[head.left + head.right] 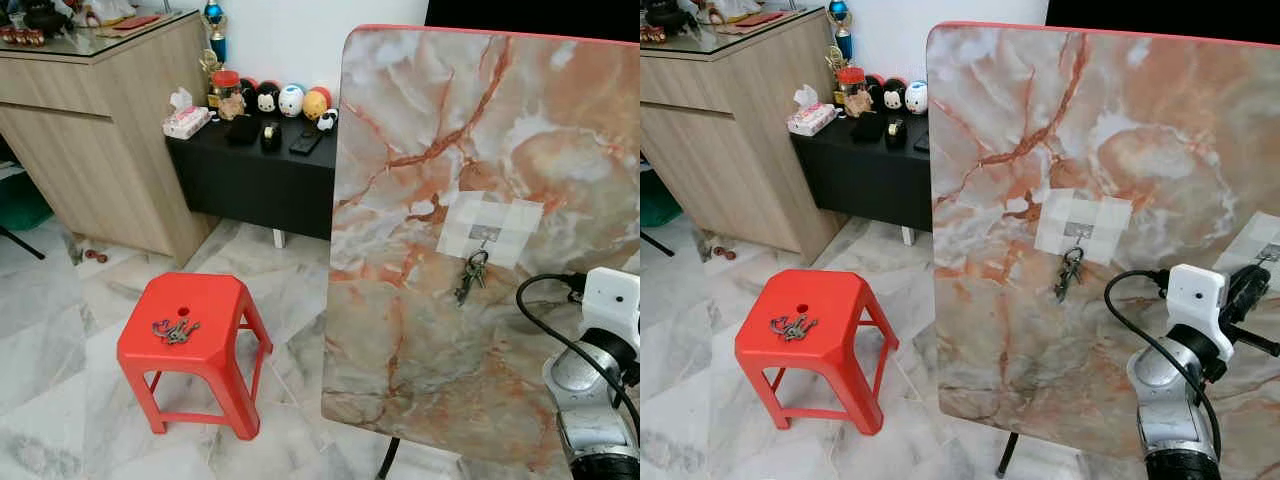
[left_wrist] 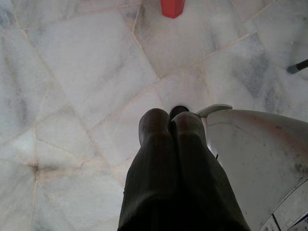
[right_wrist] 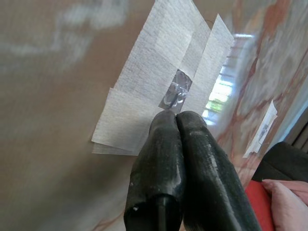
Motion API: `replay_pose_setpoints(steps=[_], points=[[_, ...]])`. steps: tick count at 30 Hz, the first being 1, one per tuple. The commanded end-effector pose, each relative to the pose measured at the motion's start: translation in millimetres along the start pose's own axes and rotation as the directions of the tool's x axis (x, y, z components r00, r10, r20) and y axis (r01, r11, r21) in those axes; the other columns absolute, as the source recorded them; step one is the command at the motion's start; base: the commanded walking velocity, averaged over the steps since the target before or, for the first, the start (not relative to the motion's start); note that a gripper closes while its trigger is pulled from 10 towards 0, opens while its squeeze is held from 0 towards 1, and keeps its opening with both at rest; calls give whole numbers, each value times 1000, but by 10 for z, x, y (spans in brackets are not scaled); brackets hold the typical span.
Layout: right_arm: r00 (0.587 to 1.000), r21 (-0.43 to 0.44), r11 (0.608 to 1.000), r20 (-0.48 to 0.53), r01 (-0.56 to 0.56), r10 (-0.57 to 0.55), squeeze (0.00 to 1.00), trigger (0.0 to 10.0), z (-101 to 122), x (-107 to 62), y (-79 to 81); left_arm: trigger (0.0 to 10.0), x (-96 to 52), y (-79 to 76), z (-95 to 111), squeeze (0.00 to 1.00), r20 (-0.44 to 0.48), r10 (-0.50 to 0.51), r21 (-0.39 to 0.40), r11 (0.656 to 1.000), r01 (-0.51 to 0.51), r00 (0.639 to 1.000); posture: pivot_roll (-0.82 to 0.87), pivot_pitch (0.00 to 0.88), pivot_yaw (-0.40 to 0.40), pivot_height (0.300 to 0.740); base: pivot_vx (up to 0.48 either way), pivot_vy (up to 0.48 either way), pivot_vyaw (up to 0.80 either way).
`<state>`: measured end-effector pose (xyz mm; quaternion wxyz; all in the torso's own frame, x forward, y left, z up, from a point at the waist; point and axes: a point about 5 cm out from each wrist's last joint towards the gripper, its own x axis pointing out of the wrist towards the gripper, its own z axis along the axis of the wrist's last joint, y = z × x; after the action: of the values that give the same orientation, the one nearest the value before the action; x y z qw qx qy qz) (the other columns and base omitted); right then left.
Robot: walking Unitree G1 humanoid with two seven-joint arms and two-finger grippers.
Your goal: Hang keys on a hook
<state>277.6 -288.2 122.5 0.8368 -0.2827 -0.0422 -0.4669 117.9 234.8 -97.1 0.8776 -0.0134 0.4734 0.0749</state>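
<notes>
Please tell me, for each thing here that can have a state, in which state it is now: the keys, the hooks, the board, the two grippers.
Hung keys: hanging from the left hook.
Loose keys: lying on the red stool.
Second hook: empty, taped to the board.
Marble board: standing upright.
Right gripper: shut, tips close to the second hook.
Left gripper: shut, above the floor.

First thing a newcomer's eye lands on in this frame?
The big marbled board standing upright on the right, with a bunch of keys hanging from a taped hook. Next, the red stool on the floor to its left, carrying a second key bunch. The right end effector, fingers together, points at another taped hook.
</notes>
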Motion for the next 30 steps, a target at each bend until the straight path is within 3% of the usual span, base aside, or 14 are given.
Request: replay_pose_setpoints(steps=[1,30], points=[[1000,25,1000,-25,-4,5,0,10000,-2,31,12,10000,-4,20,-12,0,-14,0,28,1000,1,1000,164,0,-9,740,0,0,0],[999,46,999,-45,-22,24,0,10000,19,29,68,10000,-4,21,-12,0,-15,1,32,999,0,1000,168,0,-10,740,0,0,0]])
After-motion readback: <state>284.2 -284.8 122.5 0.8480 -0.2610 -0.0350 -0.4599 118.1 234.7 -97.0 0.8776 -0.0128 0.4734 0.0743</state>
